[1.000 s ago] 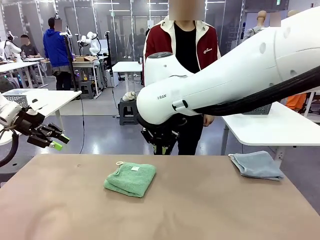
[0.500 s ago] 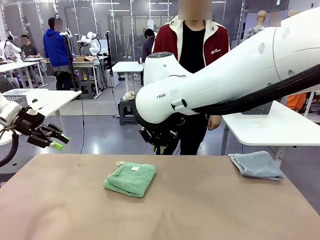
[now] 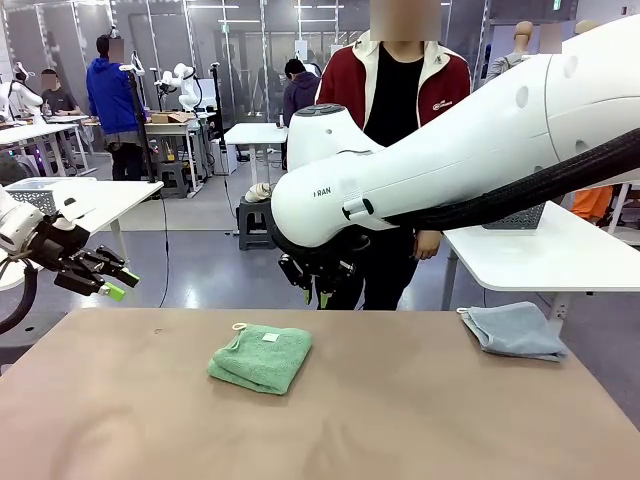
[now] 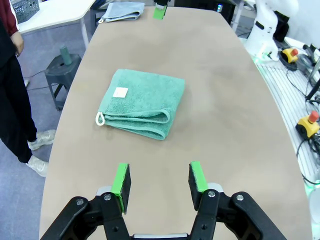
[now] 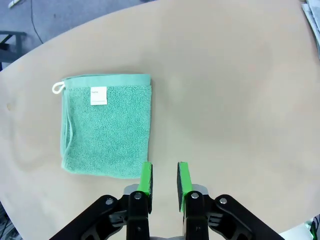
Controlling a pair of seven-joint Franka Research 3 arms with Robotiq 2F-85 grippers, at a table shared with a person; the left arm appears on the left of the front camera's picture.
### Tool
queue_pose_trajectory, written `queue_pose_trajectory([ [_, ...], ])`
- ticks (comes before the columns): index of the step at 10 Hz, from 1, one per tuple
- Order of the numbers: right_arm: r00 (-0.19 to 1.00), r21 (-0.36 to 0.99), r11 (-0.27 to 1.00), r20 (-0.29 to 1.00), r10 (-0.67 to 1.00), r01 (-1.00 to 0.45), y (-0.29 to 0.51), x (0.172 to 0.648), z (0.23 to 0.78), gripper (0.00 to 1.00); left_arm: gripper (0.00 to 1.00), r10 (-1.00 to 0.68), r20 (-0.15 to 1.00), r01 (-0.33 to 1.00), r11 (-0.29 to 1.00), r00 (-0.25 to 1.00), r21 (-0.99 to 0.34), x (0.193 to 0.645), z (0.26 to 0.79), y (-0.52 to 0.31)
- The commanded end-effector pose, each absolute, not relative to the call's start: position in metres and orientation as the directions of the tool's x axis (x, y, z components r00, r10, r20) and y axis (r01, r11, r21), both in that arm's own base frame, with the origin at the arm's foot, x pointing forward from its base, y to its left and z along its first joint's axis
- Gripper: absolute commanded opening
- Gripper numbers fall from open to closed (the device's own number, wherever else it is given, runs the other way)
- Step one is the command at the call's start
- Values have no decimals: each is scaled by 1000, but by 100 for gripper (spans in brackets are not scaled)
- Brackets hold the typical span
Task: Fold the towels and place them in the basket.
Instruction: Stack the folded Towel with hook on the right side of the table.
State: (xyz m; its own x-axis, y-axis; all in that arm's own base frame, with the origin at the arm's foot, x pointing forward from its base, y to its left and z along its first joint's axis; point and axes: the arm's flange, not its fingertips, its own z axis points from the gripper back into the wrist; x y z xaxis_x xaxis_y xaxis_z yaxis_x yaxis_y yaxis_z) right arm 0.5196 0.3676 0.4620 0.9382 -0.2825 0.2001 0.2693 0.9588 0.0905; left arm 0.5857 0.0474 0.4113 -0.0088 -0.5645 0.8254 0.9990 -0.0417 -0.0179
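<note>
From across the table: a folded sea-green towel (image 3: pixel 261 357) lies mid-table, a grey-blue towel (image 3: pixel 514 330) at the far right edge. The left gripper (image 3: pixel 104 279) hangs off the table's left side; the right gripper (image 3: pixel 317 290) hovers above the far edge.

Left wrist view: jaws parted, empty, the green towel well ahead.

Right wrist view: fingers narrowly gapped, gripping nothing, poised near the towel's edge.

Folding looks done on one towel; basketing remains.

The right arm (image 3: pixel 430 160) carries the dark letters "RAN" on its white casing, near the wrist joint. The green towel's (image 5: pixel 107 131) white label and the person's jacket (image 3: pixel 440 85) badge bear print too small to read.
</note>
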Motion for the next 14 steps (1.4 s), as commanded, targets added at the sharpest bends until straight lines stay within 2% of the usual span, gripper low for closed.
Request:
queue_pose_trajectory([
  [1, 934, 81, 958, 214, -285, 274, 368, 521, 462, 28, 61, -569, 822, 999, -49, -12, -19, 585, 411, 47],
  [6, 938, 91, 959, 200, -282, 269, 368, 520, 462, 28, 61, -569, 822, 999, -49, -12, -19, 585, 411, 47],
  [8, 910, 103, 920, 141, -390, 378, 375, 486, 466, 28, 61, -569, 822, 999, -49, -12, -19, 585, 411, 47],
  [9, 894, 120, 903, 133, -427, 413, 377, 476, 458, 48, 61, -569, 822, 999, -49, -12, -19, 585, 411, 47],
  [10, 882, 135, 891, 142, -449, 433, 381, 472, 444, 39, 61, -569, 822, 999, -49, -12, -19, 585, 411, 47],
  [12, 881, 172, 894, 173, -440, 413, 389, 475, 413, 39, 61, -569, 822, 999, -49, -12, -19, 585, 411, 47],
  [13, 894, 189, 903, 166, -416, 385, 391, 481, 395, 59, 61, -569, 822, 999, -49, -12, -19, 585, 411, 47],
  [14, 913, 223, 915, 163, -374, 335, 394, 487, 380, 56, 61, -569, 822, 999, -49, -12, -19, 585, 411, 47],
])
